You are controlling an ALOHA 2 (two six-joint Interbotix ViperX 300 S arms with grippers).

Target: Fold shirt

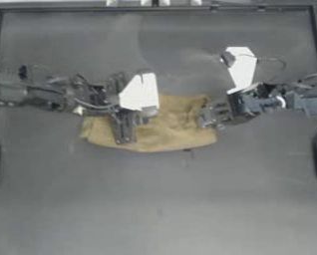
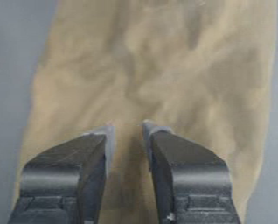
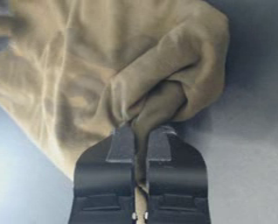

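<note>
The tan shirt (image 1: 171, 127) lies bunched in a rough half-oval at the middle of the table, with no neckband showing. My left gripper (image 1: 126, 135) points down over the shirt's left part. In the left wrist view its jaws (image 2: 128, 130) stand narrowly apart with shirt cloth (image 2: 159, 65) running between them. My right gripper (image 1: 206, 118) is at the shirt's right edge. In the right wrist view it (image 3: 140, 131) is shut on a rolled fold of the shirt (image 3: 77, 57), and cloth bulges around the fingertips.
The dark table (image 1: 154, 209) stretches bare in front of the shirt. A raised rim (image 1: 154, 9) runs along the back. Two bright glare patches (image 1: 140, 92) (image 1: 241, 64) sit behind the shirt.
</note>
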